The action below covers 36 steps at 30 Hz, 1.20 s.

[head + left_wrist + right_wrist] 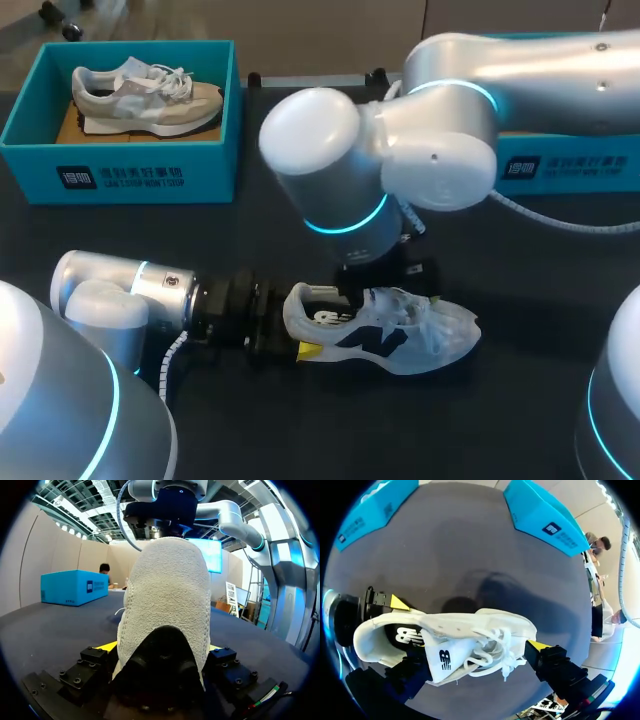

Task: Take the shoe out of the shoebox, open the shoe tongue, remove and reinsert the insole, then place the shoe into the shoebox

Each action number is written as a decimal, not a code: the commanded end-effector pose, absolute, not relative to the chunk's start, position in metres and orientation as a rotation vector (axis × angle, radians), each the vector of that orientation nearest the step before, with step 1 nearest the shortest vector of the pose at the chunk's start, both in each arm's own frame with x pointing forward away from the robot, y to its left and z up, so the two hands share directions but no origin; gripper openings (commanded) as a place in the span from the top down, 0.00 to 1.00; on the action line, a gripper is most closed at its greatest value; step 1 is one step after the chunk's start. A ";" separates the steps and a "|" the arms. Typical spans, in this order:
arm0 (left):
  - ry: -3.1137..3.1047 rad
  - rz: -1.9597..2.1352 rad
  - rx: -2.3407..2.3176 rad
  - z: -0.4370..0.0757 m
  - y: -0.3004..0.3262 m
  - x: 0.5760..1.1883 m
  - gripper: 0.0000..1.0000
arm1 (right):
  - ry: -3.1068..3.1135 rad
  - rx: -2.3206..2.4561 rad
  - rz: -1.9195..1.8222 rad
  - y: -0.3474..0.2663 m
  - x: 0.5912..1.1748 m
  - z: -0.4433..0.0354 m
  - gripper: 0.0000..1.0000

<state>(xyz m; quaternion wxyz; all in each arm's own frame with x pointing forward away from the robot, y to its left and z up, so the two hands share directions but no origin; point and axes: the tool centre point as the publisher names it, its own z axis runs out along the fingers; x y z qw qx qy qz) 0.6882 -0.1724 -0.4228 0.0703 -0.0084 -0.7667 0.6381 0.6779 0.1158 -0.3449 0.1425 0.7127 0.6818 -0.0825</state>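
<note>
A white shoe (420,335) with dark side marks lies on its sole on the dark table, toe to the right. My left gripper (300,337) comes in low from the left. In the left wrist view it is shut on the shoe's heel (167,595), a yellow tip pressed against each side. My right gripper (350,298) hangs straight down over the shoe's opening. In the right wrist view it (475,660) stands open, its fingers astride the raised tongue (442,660) and the laces (492,652).
A teal shoebox (130,175) at the back left holds a beige and grey shoe (145,95). A second teal box (570,168) stands at the back right, half hidden behind my right arm. Bare tabletop lies in front of the shoe.
</note>
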 end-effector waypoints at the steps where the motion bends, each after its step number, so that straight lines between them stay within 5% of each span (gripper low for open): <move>1: -2.308 1.916 -0.025 -0.423 -0.174 0.688 1.00 | 1.858 2.202 -0.161 0.107 0.675 -0.341 0.00; 11: -2.308 1.916 -0.025 -0.423 -0.174 0.688 1.00 | 1.961 2.223 -0.151 0.113 0.671 -0.337 0.00; 19: -2.308 1.916 -0.025 -0.423 -0.174 0.688 1.00 | 2.068 2.172 -0.141 0.121 0.668 -0.332 0.20; 25: -2.308 1.916 -0.025 -0.423 -0.174 0.688 1.00 | 2.095 2.178 -0.135 0.121 0.666 -0.328 0.51; 36: -2.308 1.916 -0.025 -0.423 -0.174 0.688 1.00 | 2.202 2.208 -0.076 0.120 0.663 -0.322 0.56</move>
